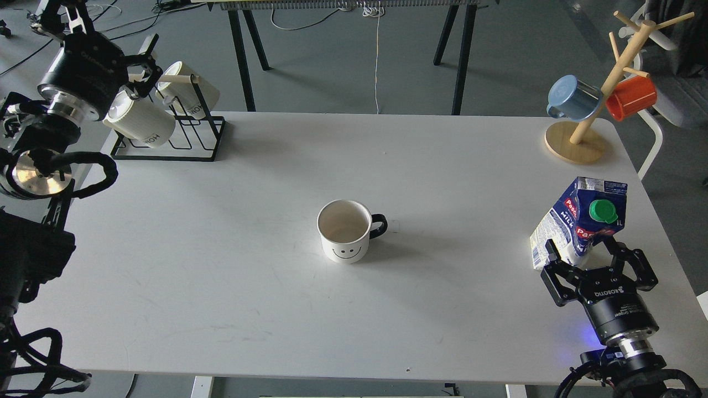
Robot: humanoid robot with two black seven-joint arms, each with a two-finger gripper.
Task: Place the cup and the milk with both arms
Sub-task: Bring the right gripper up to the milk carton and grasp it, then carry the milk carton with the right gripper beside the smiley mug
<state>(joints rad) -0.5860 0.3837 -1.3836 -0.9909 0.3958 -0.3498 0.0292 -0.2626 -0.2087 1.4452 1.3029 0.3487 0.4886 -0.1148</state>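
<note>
At the table's right front edge, the right gripper [585, 250] stands with its fingers spread wide on either side of the milk [578, 224], whose lower body sits between them; whether the pads touch the carton cannot be told, and nothing looks clamped. By appearances the carton leans, its green cap turned toward the camera, so the step in hand seems to be the grasp or release of the milk on the table [387, 309]. Closing squarely on its lower body, or backing straight off without nudging it, is what the next move would call for. Well apart, at mid-table, the cup [344, 230] stands upright and free, smiley face forward, black handle to the right. Far left, the left gripper [145, 69] hovers among the white mugs on a wire rack [168, 145]; its fingers look parted, empty. "Milk" reads on the carton, "ROBOTIQ" on the right gripper. A mug tree [575, 138] holds blue and orange mugs.
</note>
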